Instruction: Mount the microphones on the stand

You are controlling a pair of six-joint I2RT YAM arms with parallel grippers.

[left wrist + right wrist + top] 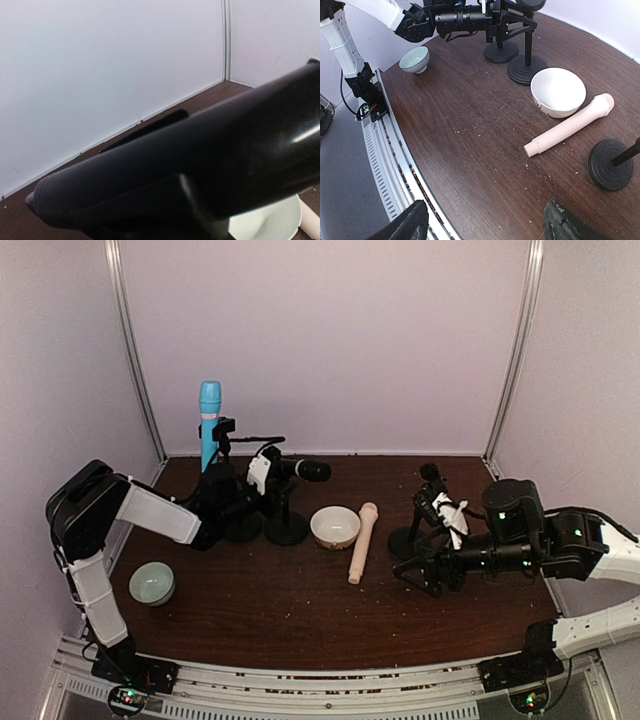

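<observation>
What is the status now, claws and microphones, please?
Right claw open, empty. Left claw at black microphone by the stand, grip unclear. Blue microphone upright at back; cream microphone lying beside white bowl.

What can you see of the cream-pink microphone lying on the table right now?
The cream-pink microphone is a slim, smooth, plastic-looking stick with a rounded, slightly wider head and a short stepped collar at its tail. It lies flat on the brown table, unattached, with its head pointing to the far side and its tail to the near edge. It lies close beside the white bowl; whether they touch I cannot tell. Nothing grips it.
</observation>
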